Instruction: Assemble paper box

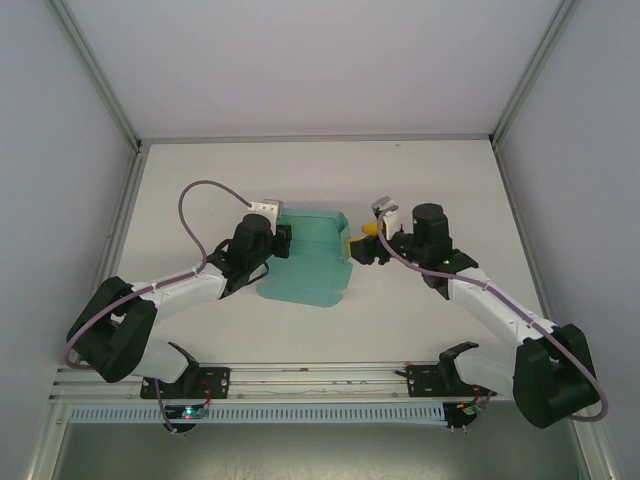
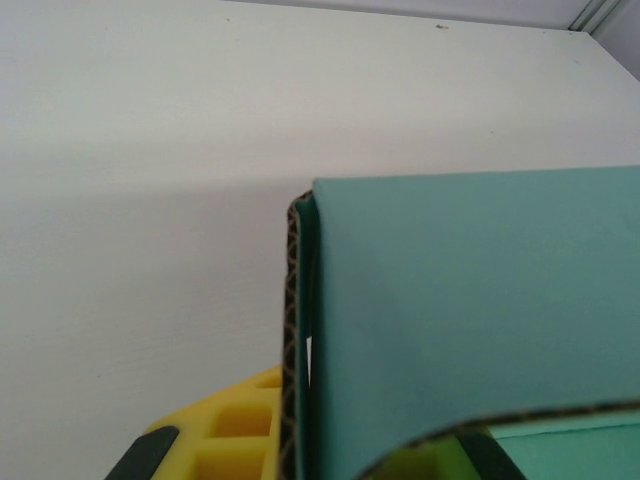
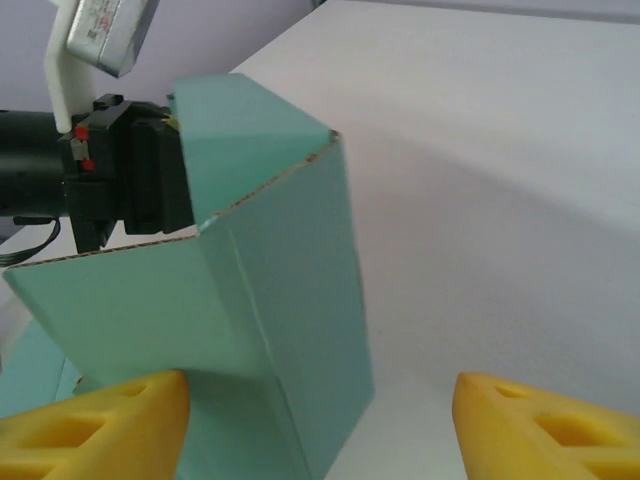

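Yellow fingers point(image 3: 100, 425) of the right gripper point(image 1: 363, 243) stand apart, released, at the box's upright corner. White table point(image 1: 430, 180) carries the teal paper box point(image 1: 305, 260) mid-table, partly folded, between both arms. Left gripper point(image 1: 283, 238) clenches the box's left wall edge.

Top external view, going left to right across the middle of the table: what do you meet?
Left arm's black gripper → teal-green card paper box, partly folded → right arm's yellow-fingered gripper.
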